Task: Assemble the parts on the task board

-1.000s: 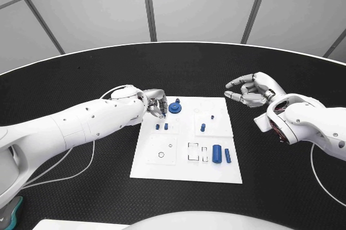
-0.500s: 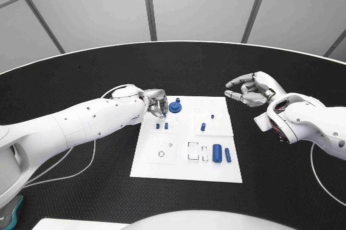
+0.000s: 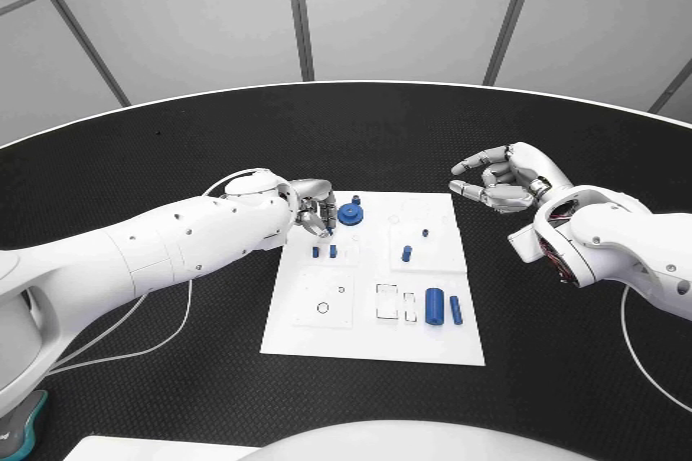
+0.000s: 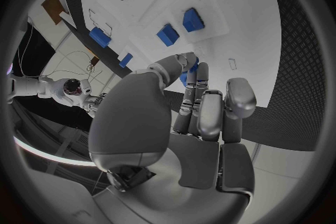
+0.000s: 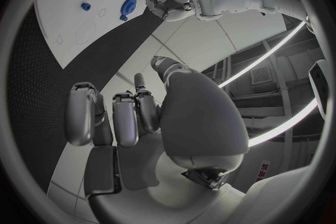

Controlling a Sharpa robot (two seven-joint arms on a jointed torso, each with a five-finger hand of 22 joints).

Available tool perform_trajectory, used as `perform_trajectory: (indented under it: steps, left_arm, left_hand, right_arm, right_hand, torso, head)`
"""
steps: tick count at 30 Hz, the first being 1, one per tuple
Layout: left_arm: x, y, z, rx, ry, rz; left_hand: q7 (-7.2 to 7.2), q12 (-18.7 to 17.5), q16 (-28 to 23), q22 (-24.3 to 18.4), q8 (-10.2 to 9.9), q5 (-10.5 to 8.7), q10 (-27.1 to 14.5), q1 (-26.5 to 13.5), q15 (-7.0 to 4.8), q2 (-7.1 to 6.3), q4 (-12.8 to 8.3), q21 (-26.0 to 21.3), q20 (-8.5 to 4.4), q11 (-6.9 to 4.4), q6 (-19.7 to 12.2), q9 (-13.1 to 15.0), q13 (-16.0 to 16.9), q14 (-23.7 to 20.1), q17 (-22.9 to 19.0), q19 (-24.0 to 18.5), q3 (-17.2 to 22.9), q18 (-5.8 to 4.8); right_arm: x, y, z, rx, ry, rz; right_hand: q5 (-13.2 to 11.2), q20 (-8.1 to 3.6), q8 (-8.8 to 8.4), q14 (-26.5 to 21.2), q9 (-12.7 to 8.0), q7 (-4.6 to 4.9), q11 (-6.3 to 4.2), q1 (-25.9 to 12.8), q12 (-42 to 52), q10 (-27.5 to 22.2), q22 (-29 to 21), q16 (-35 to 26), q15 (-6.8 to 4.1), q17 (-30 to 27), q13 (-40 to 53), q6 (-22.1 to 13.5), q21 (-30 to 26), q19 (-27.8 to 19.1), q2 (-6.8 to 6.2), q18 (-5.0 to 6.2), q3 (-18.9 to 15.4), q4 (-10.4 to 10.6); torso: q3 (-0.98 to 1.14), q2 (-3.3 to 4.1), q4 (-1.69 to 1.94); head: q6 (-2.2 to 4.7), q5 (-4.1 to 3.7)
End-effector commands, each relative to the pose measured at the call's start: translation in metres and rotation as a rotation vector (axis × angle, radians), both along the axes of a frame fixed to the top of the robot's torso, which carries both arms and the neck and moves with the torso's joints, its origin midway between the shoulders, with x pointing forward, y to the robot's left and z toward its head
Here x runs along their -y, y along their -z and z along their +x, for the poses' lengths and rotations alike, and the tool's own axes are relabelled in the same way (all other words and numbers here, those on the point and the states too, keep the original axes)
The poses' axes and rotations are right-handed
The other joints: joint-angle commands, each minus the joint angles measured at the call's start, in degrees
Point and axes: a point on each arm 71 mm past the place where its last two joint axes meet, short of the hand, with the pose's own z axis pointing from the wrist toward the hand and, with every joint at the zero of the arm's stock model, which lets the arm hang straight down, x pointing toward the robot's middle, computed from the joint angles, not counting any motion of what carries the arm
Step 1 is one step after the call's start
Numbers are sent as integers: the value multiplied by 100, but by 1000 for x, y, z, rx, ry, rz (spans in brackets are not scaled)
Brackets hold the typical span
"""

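Two glossy white arms with rounded shells dotted by small dark screw holes end in a silver left robot hand (image 3: 306, 208) and right robot hand (image 3: 498, 180) of metallic segmented fingers, with thin white cables trailing beside each arm.

The left robot hand (image 4: 203, 109) hangs over the white plate (image 4: 231, 0), its fingers (image 4: 238, 102) bunched together and the thumb (image 4: 171, 67) bent toward them — a blue piece (image 4: 187, 75) shows between thumb and fingertips, though whether it is gripped cannot be told. Beyond the fingertips two small blue blocks (image 4: 181, 27) stand on the plate, close together. Black bench (image 4: 297, 67) borders the plate.
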Motion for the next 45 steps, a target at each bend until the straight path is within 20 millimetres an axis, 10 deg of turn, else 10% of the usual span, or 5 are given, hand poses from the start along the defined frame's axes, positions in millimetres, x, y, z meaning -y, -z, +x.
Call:
perform_trajectory:
  steps: [1, 45]
  left_arm:
    - [0, 0, 0, -1, 2, 0]
    - [-2, 2, 1, -16, -6, 12]
  left_hand:
    - [-4, -18, -35, -3, 19, -20, 10, 1, -14, 46, -2, -31, -10, -14, 41, 1, 12, -14, -12, -46, -33, -80]
    - [103, -412, 23, -249, -362, -11, -100, -94, 86, -28, 15, -183, 47, 102, -328, -47, -70, -10, 188, -209, -144, -34]
  right_arm:
    - [0, 0, 0, 0, 0, 0]
    - [0, 0, 0, 1, 1, 0]
  right_hand:
    - [38, -43, 29, 329, -8, -7, 12, -1, 21, 41, 316, -6, -43, 363, 540, -15, -9, 38, -25, 43, 38, -7]
    - [37, -44, 37, 329, -16, -6, 12, -7, 18, 38, 309, -12, -44, 359, 535, -21, -25, 37, -28, 45, 63, -20]
  torso:
    - [-2, -4, 1]
    - [-4, 0, 2]
  head:
    - [-4, 5]
    - [-23, -8]
